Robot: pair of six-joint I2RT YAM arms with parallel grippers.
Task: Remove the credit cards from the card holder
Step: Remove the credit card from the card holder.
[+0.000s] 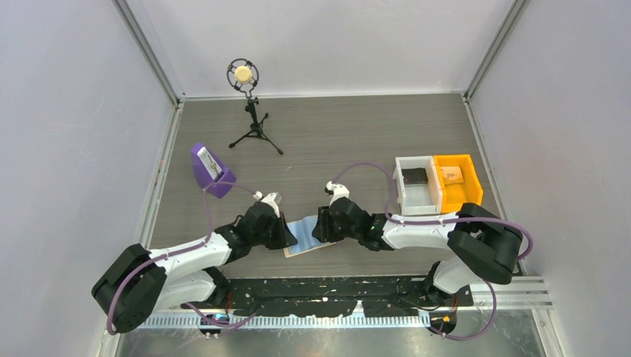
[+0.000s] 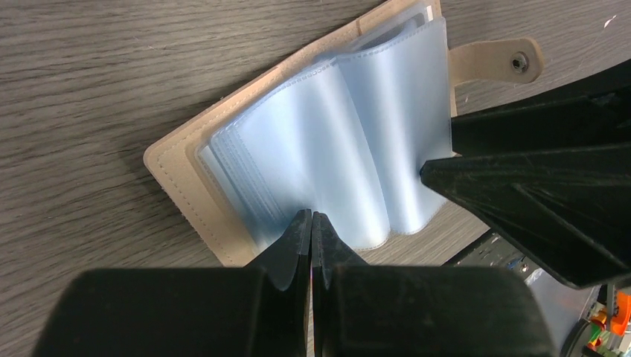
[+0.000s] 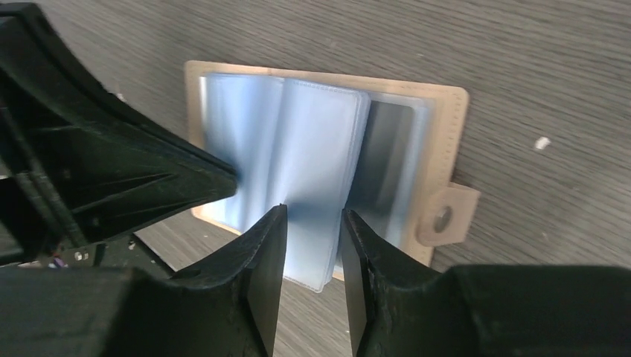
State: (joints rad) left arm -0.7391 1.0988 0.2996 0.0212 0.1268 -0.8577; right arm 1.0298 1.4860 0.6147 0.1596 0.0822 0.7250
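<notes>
Card holder [image 1: 306, 242] [image 2: 178, 160] [image 3: 446, 111] spread open on the desk [image 1: 335, 134], tan cover down, pale blue clear sleeves [image 2: 350, 134] fanned upward, directly between the two sets of jaws. Snap tab [image 2: 506, 63] sticking out past the cover edge, just beside the right jaws. Both arms stretched low and inward from the near edge, wrists tipped down, pointing at each other across the holder. Left jaws pressed shut, fingertips [image 2: 298, 238] meeting at the near edge of the sleeves; pinching a sleeve or not, cannot tell. Right jaws parted only narrowly, one sleeve [image 3: 316, 171] lying in the gap, apparently not clamped; in the left wrist view, right tip against the sleeves' side edge.
</notes>
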